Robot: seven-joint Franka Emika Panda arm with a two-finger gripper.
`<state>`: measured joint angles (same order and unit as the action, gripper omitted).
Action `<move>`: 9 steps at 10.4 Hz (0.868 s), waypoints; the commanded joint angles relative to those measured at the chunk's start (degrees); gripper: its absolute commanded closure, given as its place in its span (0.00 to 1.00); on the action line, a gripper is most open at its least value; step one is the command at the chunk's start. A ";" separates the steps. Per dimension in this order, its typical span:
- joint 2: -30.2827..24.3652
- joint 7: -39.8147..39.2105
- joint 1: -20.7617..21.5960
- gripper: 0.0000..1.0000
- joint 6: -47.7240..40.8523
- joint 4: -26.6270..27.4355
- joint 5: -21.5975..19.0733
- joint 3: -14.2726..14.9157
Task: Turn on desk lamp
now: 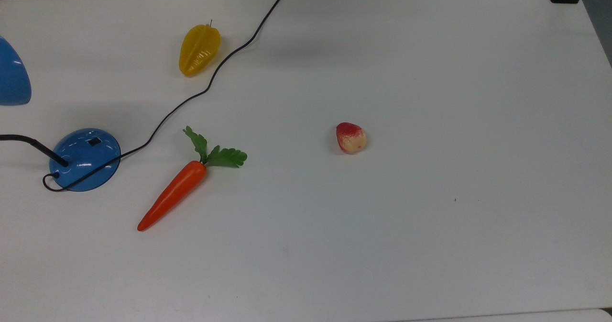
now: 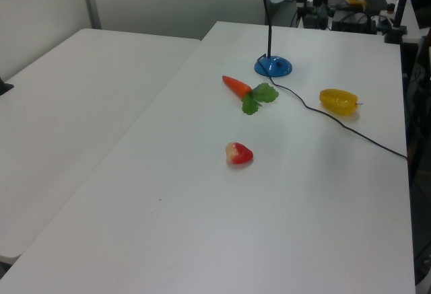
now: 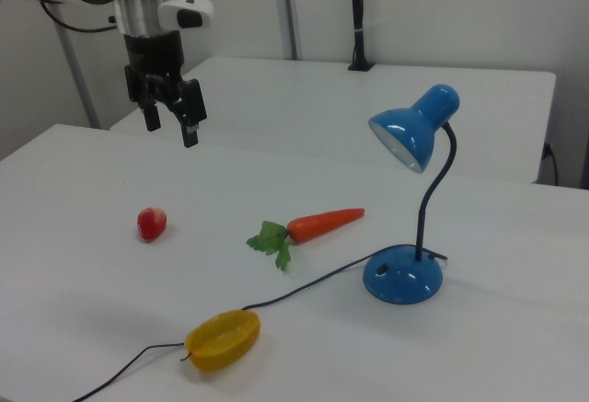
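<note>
Top view: desk lamp [image 1: 85, 159] sitting at the table's [image 1: 430, 216] left edge, carrot [image 1: 173, 194] just beside.
Left view: lamp standing far back.
Right view: gripper [image 3: 169, 117] hanging released (fingers spread) above strawberry [image 3: 152, 223], well apart from lamp.

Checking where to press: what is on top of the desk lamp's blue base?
On the desk lamp's base sit a small black switch, the gooseneck's foot and the cord lying across it.
</note>
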<state>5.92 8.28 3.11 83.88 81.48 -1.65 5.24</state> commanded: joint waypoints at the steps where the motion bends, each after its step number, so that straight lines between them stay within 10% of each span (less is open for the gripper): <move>1: -1.70 -1.25 1.02 0.00 1.54 3.06 -0.45 0.83; 9: -1.96 -0.90 1.10 0.00 2.25 4.04 -0.46 0.65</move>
<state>5.50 8.15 3.35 84.01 83.15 -1.70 5.35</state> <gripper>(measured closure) 0.000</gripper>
